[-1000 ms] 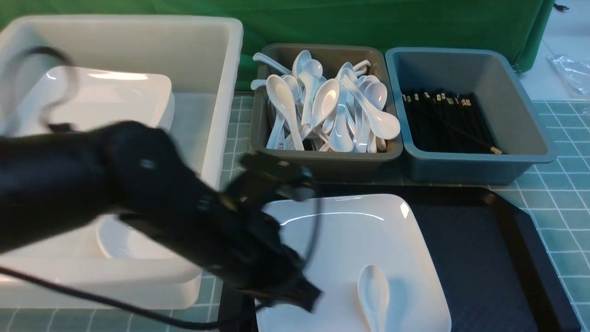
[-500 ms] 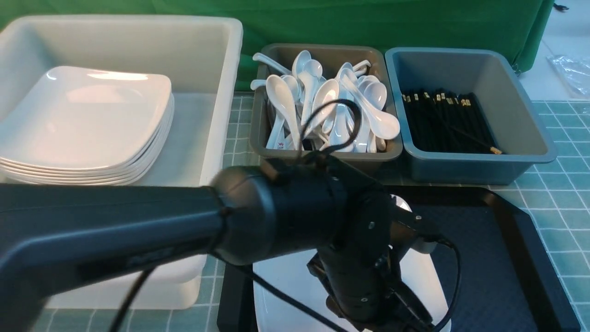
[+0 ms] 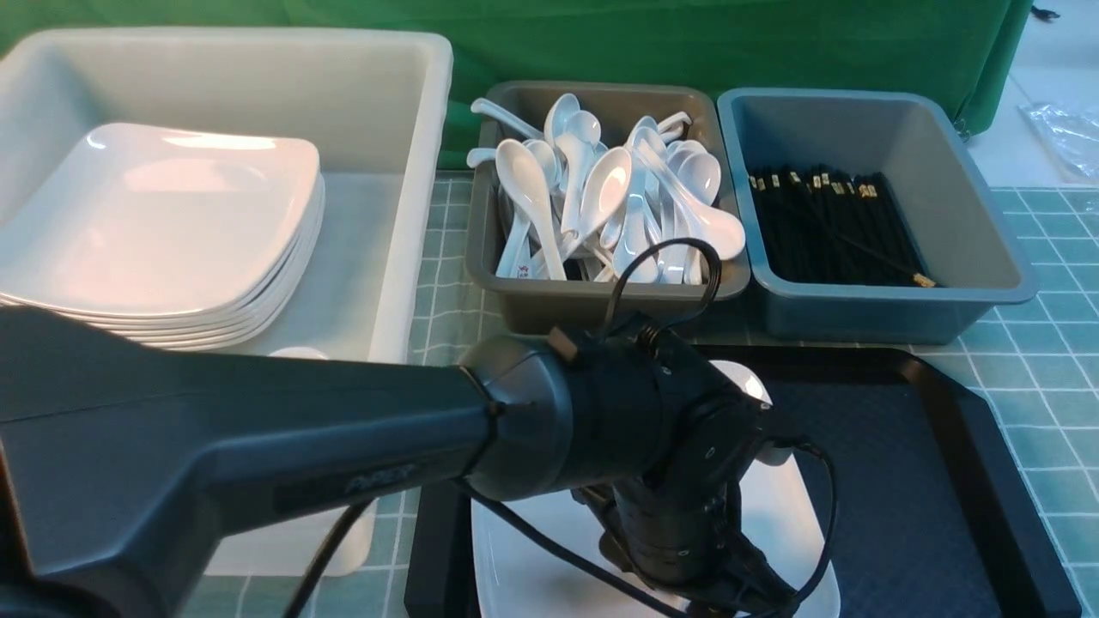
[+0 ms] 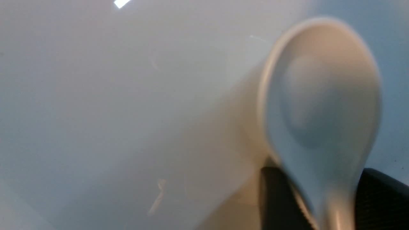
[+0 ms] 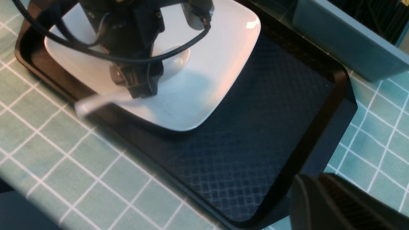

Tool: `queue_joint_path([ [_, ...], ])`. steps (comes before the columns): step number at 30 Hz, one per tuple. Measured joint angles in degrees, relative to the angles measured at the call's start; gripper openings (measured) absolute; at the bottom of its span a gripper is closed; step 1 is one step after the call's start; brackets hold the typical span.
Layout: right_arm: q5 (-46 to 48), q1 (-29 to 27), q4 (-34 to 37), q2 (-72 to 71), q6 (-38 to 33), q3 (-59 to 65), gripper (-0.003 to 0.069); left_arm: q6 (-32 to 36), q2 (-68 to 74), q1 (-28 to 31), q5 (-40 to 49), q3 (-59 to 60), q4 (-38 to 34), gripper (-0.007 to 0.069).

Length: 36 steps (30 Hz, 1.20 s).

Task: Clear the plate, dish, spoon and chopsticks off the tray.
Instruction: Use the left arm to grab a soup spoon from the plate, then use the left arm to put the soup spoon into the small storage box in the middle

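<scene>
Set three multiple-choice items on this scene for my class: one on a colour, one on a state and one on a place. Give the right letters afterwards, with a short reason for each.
1. What colour is the tray?
A. white
B. green
C. black

2. How is the spoon above the plate placed?
A. its handle runs between the fingers of the left gripper
B. it lies in two pieces
C. it stands upright on its handle

3. Where are the black chopsticks?
A. on the tray
B. in the blue-grey bin
C. on the plate

Answers:
1 C: the front view shows a dark, black floor and rim.
2 A: the left wrist view shows a dark finger on each side of the handle.
3 B: the front view shows them lying inside the bin at the far right.
</scene>
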Motion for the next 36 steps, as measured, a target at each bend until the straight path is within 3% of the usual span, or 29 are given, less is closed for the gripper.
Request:
queue_joint_path([
  [2, 0.0, 0.0, 0.0, 0.0, -0.05, 0.0, 0.0076, 0.2, 0.0, 0.0, 0.08, 0.0, 0.0, 0.0189],
  [8, 0.0, 0.0, -0.18, 0.0, -0.13, 0.02, 0.0084, 1.96, -1.4, 0.0, 1.63, -0.02, 0.64, 0.0196],
  [13, 0.0, 0.0, -1.38, 0.0, 1.41, 0.02, 0.0088, 2.09, -7.14, 2.04, 2.03, -4.52, 7.28, 0.0196],
  [20, 0.0, 0.0, -2.58, 0.0, 4.25, 0.02, 0.0089, 4.44, -6.46, 15.43, -12.36, -17.61, 8.57, 0.0196],
  [23, 0.0, 0.0, -2.58, 0.0, 5.44, 0.02, 0.009, 9.02, -2.03, 22.2, -19.22, -22.1, 4.69, 0.0196],
  [28, 0.0, 0.0, -2.58, 0.0, 5.71, 0.02, 0.009, 13.26, 4.46, 27.37, -23.81, -24.82, 0.9, 0.0198],
  [31, 0.0, 0.0, -2.58, 0.0, 6.03, 0.02, 0.009, 13.9, 6.33, 28.62, -24.56, -25.1, 0.39, 0.0231],
  [36, 0.0, 0.0, -2.58, 0.0, 6.5, 0.02, 0.009, 13.9, 8.01, 29.24, -24.41, -25.09, 0.59, 0.0384],
])
